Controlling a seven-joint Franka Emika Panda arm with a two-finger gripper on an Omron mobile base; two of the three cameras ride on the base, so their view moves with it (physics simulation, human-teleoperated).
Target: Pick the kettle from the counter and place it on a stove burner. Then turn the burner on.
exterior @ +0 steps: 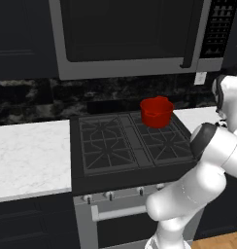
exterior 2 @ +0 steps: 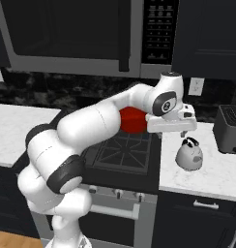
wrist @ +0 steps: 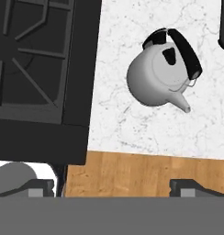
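One kettle (exterior 2: 189,155) sits on the counter (exterior 2: 207,174) right of the stove, a toaster (exterior 2: 228,130) nearby (red pot (exterior: 156,112) on a back burner). Jaws hover above, spread apart.

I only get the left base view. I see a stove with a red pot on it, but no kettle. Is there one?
Observer: Yes. A small white kettle with a dark handle stands on the counter right of the stove.
Operator: Is the hand holding it?
Observer: No. The hand hangs above the kettle, apart from it.
Operator: Which way does the kettle's spout point?
Observer: In the hand view the spout points toward the counter's front edge.
Operator: Anything else on that counter?
Observer: A dark toaster stands behind the kettle, near the wall.
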